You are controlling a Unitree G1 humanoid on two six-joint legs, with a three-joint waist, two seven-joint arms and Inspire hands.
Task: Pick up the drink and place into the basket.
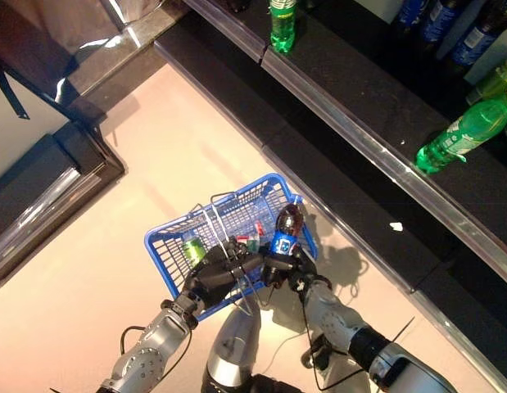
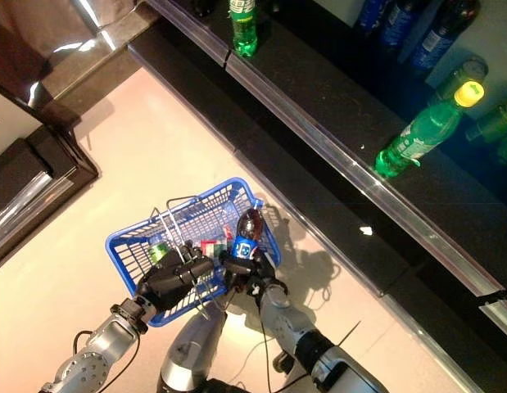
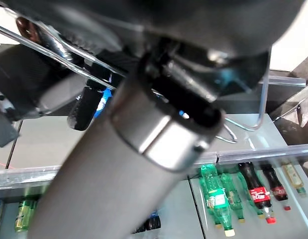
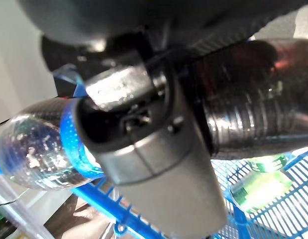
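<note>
My left hand [image 1: 214, 277] is shut on the thin wire handles [image 1: 212, 214] of the blue basket [image 1: 165, 248], which hangs raised in front of me. My right hand [image 1: 291, 268] is shut on a dark cola bottle with a blue label [image 1: 286, 228] and holds it tilted over the basket's right rim. In the right wrist view the bottle [image 4: 253, 99] lies across my palm above the blue mesh [image 4: 273, 209]. A green can [image 1: 193, 249] and a red-labelled drink [image 1: 251, 241] lie inside the basket.
A dark shelf with a silver front rail [image 1: 359, 139] runs from top centre to the right. Green bottles [image 1: 462, 135] stand on it at right, one [image 1: 282, 24] stands at the top, dark bottles [image 1: 474, 37] stand behind. A dark cabinet [image 1: 48, 188] is at left.
</note>
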